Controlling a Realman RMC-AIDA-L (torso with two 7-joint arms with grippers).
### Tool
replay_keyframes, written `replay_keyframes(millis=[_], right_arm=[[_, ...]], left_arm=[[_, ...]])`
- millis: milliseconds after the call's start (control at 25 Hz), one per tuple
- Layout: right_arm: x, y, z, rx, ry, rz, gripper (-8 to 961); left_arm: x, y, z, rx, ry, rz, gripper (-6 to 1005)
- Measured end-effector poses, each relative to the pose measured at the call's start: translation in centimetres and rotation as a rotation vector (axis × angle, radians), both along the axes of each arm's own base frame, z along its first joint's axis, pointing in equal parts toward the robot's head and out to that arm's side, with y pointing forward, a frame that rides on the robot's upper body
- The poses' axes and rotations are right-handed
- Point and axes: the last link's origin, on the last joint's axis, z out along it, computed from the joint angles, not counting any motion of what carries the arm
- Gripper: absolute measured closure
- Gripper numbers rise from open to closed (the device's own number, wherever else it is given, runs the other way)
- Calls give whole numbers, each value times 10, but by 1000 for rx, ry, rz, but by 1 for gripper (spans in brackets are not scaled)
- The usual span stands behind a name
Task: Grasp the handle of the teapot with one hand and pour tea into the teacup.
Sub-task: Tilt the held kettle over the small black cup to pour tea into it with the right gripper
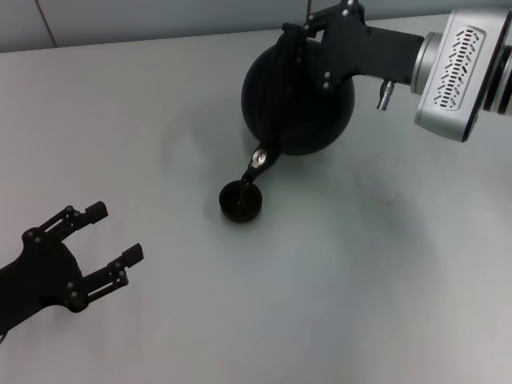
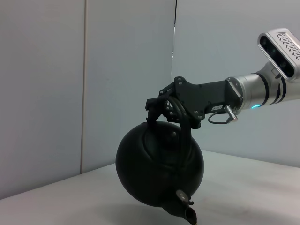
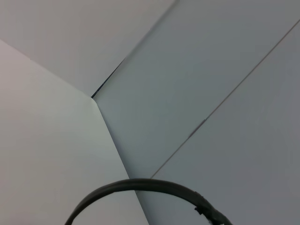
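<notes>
Mid-pour: teapot tipped right over the cup

My right gripper (image 1: 300, 36) has its fingers clamped on the handle (image 2: 185, 136), teapot (image 1: 298, 96) lifted off the desk (image 1: 360, 280), spout above the teacup (image 1: 240, 201). Next I'd guess: hold the tilt, then level off gently. Head view shows the cup; left wrist view shows the grip and tilt. Left gripper (image 1: 104, 236) idles near, fingers spread.

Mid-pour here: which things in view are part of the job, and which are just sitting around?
In the job:
- teapot, tilted with its spout over the cup
- handle, held by the right gripper
- teacup, on the table

Just there:
- left gripper, open, idle near the table's left front
- nothing else loose in view
</notes>
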Motion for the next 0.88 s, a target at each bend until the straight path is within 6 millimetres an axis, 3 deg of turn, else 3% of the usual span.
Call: replay_keyframes(millis=[480,880], right_arm=[[0,-2,-2,-13,16,-6,877],[11,0,2,-91,150,-222,877]], left_arm=[[0,-1,0,1,-2,2,192],[0,-2,0,1,-5,1,191]])
